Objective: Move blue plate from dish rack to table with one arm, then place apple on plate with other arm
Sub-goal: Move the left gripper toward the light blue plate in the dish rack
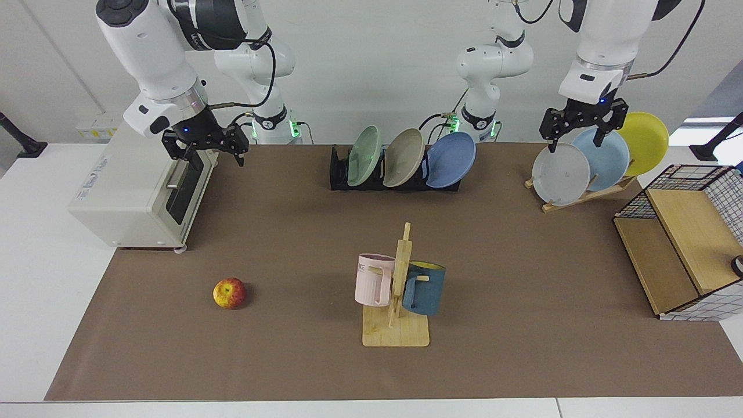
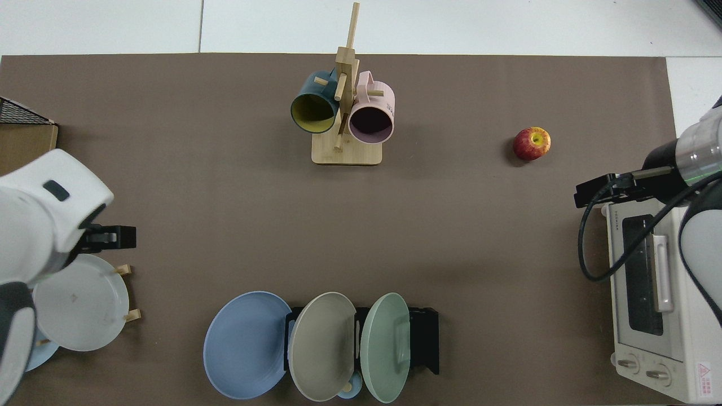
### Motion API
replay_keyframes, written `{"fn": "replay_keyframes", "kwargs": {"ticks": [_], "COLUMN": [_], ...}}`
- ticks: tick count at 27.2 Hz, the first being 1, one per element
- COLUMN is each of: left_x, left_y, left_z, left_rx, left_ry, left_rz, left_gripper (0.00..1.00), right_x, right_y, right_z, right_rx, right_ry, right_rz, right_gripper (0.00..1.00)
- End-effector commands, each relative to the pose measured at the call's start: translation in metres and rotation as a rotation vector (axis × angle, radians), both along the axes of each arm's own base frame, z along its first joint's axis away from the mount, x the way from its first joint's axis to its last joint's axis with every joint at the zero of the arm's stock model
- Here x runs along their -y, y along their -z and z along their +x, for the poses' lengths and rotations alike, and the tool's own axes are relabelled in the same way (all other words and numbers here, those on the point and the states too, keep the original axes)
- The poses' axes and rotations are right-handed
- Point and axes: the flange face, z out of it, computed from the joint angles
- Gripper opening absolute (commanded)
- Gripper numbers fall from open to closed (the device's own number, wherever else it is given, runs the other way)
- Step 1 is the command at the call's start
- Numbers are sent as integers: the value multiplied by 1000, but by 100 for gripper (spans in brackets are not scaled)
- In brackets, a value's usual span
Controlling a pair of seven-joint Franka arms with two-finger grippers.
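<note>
**A:** How did the claws stand?

**B:** The left claw [image 1: 582, 128] hung with its fingers spread and nothing between them, above the grey plate [image 1: 561, 174] on the wooden stand [image 1: 603, 190] near the mat's back corner. The right claw [image 1: 204, 148] waited, also spread and empty, over the toaster oven [image 1: 139, 186] at the mat's opposite end.

**A:** And the things to be moved?

**B:** The blue plate [image 1: 451, 159] leaned in the end slot of the black rack [image 1: 339, 174] at the middle of the back edge, beside a beige plate [image 1: 403, 157] and a green plate [image 1: 363, 155]. The apple [image 1: 229, 292] lay on the mat toward the front, well apart from both claws.

**A:** So which step was it?

**B:** The first, I judged, with nothing grasped yet. The left claw would need to cross to the rack's near end and take the blue plate by its rim without knocking its neighbour.

**A:** Room to set it down?

**B:** Plenty. The table [image 1: 35, 278] carried a wide brown mat [image 1: 522, 278], bare between the rack and the mug tree [image 1: 397, 290]. A wire-and-wood shelf [image 1: 679, 244] sat at one end; a plain white wall stood behind.
</note>
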Motion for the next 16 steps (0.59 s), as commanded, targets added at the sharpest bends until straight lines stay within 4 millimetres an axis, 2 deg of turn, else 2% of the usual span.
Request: {"fn": "replay_keyframes", "kwargs": {"ticks": [1, 4, 7, 13, 16], "left_x": [23, 39, 64, 95, 105], "left_y": [22, 32, 56, 86, 90], "left_z": [-50, -62, -76, -107, -124], "left_rx": [54, 56, 62, 59, 75], "left_ry": [-44, -69, -83, -82, -73], "left_rz": [92, 118, 174, 230, 239], "left_gripper": [100, 100, 100, 100, 100], "right_x": [2, 2, 2, 2, 2], "right_y": [-1, -1, -1, -1, -1], "right_z": [-4, -4, -4, -4, -4], "right_rx": [-8, -8, -6, -6, -6], "right_ry": [-12, -12, -11, -11, -11], "right_rz": [22, 22, 22, 24, 22], "right_gripper": [100, 100, 100, 100, 100]}}
